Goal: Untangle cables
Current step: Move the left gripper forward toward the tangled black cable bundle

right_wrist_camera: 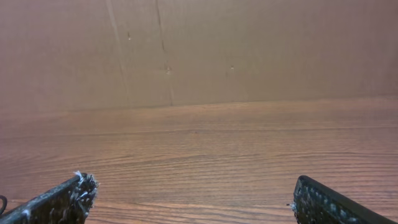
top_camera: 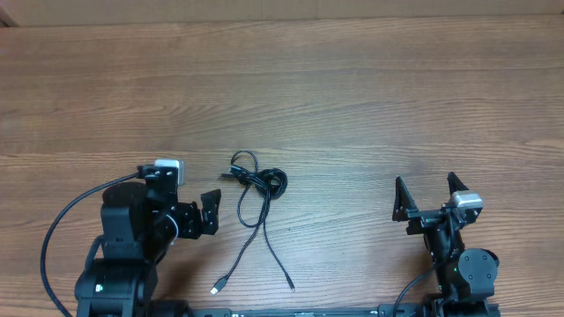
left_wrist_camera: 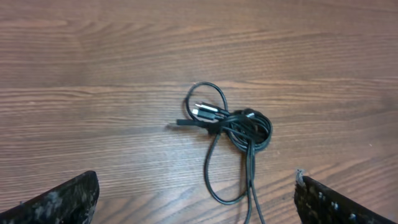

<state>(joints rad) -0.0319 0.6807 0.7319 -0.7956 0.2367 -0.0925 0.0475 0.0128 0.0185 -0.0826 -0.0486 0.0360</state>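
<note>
Soft, even indoor light, probably from above, covers the wooden table [top_camera: 352, 88]. There is no glare. The cables [left_wrist_camera: 236, 124] cast only a faint, thin shadow. The overhead view is fairly sharp. Both wrist views are softer, most of all at the bottom corners, and the right one is dimmer.

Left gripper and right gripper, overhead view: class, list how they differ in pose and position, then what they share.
Pose: the left gripper points sideways at the cables; the right gripper points toward the far side of the table.
Position: the left gripper sits close beside the cables; the right gripper sits well away from them.
Shared: both stand open, holding nothing.
</note>
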